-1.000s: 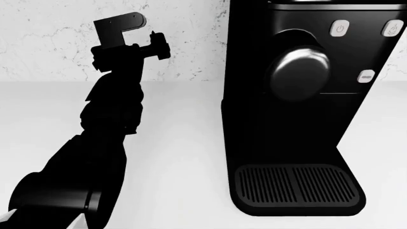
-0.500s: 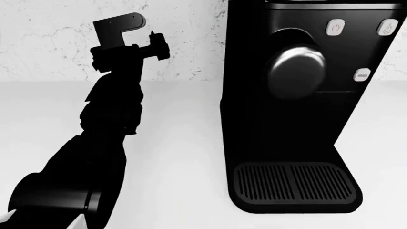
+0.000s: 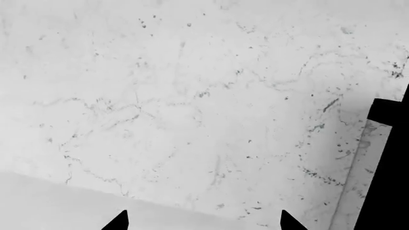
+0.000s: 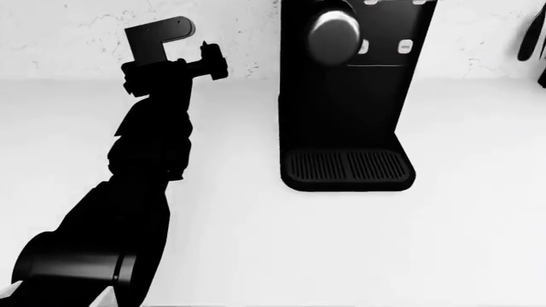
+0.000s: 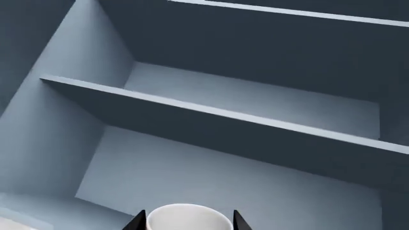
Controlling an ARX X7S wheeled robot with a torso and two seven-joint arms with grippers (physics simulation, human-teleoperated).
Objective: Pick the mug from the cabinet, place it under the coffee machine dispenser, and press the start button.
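The cream-white mug [image 5: 188,218] sits between my right gripper's [image 5: 188,221] two black fingertips, which press its sides; its lower part is cut off by the frame edge. Blue-grey cabinet shelves [image 5: 217,117] are behind it. The right arm does not show in the head view. The black coffee machine [image 4: 341,109] stands on the white counter, with its silver dome dispenser [image 4: 334,35] above the bare ribbed drip tray [image 4: 348,165]. My left gripper [image 4: 207,61] is left of the machine, near the marble wall. In the left wrist view it [image 3: 204,223] is open and empty.
White buttons [image 4: 405,46] sit on the machine's front, right of the dome. Dark utensils [image 4: 530,38] hang at the far right edge. The white counter [image 4: 358,249] stretches in front of the machine. The machine's black side [image 3: 390,167] shows in the left wrist view.
The head view has pulled back: the coffee machine now looks smaller and higher in the picture, and more counter shows in front. The left arm keeps its place in the view.
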